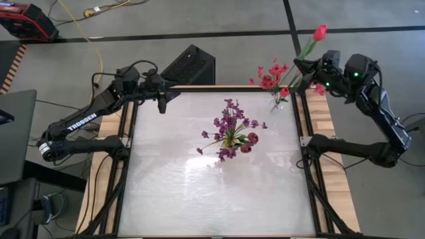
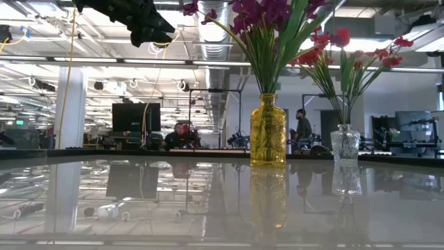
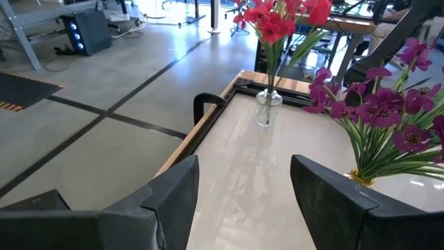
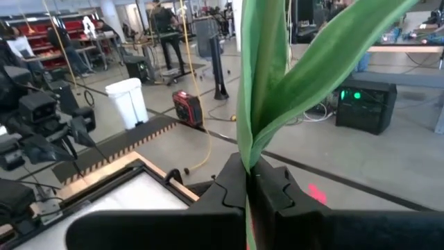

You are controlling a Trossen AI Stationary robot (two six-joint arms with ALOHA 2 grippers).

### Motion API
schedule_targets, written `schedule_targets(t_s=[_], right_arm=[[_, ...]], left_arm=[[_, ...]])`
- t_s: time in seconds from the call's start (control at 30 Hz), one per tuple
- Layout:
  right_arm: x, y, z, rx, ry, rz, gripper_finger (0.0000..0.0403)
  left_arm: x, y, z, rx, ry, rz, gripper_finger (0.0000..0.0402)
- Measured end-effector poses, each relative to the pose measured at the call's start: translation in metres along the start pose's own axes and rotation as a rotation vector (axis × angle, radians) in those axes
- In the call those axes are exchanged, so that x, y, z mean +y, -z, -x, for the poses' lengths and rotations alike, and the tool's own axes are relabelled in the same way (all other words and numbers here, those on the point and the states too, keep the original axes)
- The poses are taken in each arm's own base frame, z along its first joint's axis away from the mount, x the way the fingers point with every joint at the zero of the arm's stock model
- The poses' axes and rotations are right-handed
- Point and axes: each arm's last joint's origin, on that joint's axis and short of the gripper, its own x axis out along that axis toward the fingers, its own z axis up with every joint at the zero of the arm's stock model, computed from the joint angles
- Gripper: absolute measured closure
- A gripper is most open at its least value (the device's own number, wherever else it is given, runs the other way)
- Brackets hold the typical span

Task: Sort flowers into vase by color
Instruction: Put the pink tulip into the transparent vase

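Your worktop [image 1: 199,192] is a pale, glossy sheet in a dark frame, with one arm at each far corner. Near its middle stands the yellow vase [image 2: 268,130], holding the purple flowers [image 1: 231,126] on their green stems; from above you see them fanned out over it. Toward the far right corner stands the clear glass vase [image 2: 345,144], smaller, with the red flowers [image 1: 272,74] spreading out of it. The two vases are well apart.

Your right tool [image 4: 248,182] hangs just beyond that right corner, off the worktop's edge and beside the clear vase. Its fingers are pressed together on the stem of a single red tulip [image 1: 320,32], whose bloom points away from the worktop; broad green leaves rise straight out of the grip in the right wrist view.

Your left tool [image 3: 244,187] hangs over the far left corner of the worktop, fingers about half open with nothing between them, facing across the worktop toward both vases.
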Motion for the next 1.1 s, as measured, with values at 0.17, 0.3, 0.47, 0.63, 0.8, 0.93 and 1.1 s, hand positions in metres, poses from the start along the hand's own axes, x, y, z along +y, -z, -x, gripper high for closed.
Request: schedule_targets(t_s=[0.17, 0.3, 0.47, 0.63, 0.8, 0.93, 1.1], right_arm=[[0.000, -0.007, 0.005, -0.026, -0.005, 0.005, 0.0378], [-0.002, -0.006, 0.006, -0.010, 0.015, 0.027, 0.0378], [-0.013, 0.012, -0.002, 0.097, 0.131, 0.037, 0.0378], [-0.025, 0.046, -0.019, 0.131, 0.195, 0.013, 0.0378], [-0.037, 0.082, -0.034, 0.154, 0.211, -0.029, 0.0378], [-0.043, 0.104, -0.044, 0.163, 0.207, -0.052, 0.0378], [-0.049, 0.124, -0.052, 0.180, 0.224, -0.073, 0.0378]], left_arm=[[0.000, 0.000, 0.000, 0.000, 0.000, 0.000, 0.0184], [0.000, 0.000, 0.000, 0.002, 0.000, -0.004, 0.0184], [0.000, 0.006, -0.002, 0.023, 0.000, -0.005, 0.0184], [0.002, 0.023, -0.009, 0.030, -0.001, -0.001, 0.0184], [0.002, 0.038, -0.013, 0.050, 0.000, 0.007, 0.0184], [0.002, 0.041, -0.014, 0.053, 0.000, 0.012, 0.0184], [0.002, 0.041, -0.014, 0.047, -0.001, 0.018, 0.0184]])
